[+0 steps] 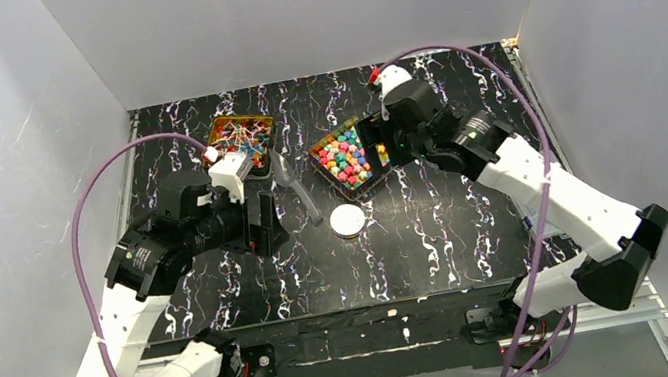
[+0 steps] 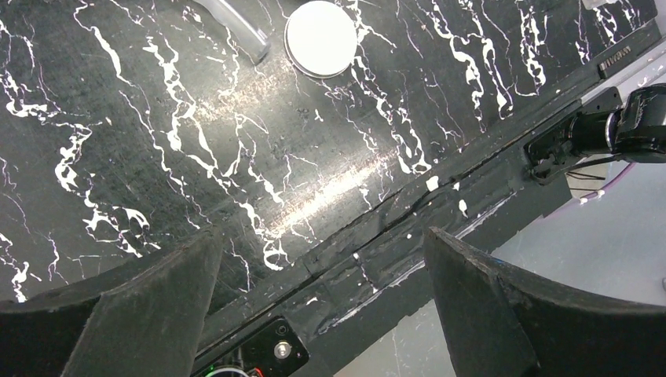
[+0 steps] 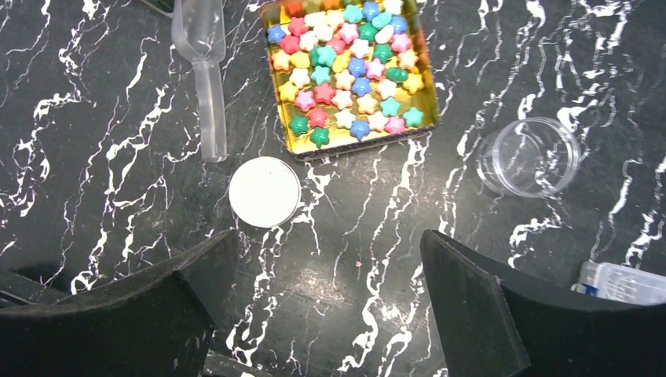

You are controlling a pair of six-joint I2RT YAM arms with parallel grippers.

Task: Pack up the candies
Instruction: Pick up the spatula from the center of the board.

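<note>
Spanning the top view, the marbled table (image 1: 420, 246) is reached over by both arms, and the left gripper (image 2: 322, 243) and right gripper (image 3: 326, 243) are each spread wide with nothing held. Toward the upper middle of that view, the left tin (image 1: 263, 119) is filled with small lollipops (image 1: 241, 140), while the right tin (image 3: 361, 140), at the top centre of the right wrist view, is filled with star candies (image 3: 345, 71). A clear scoop (image 3: 206, 94) is laid left of that tin, a jar (image 3: 530, 157) is stood open at its lower right, and a white lid (image 3: 265, 192) is laid near its lower left corner.
</note>
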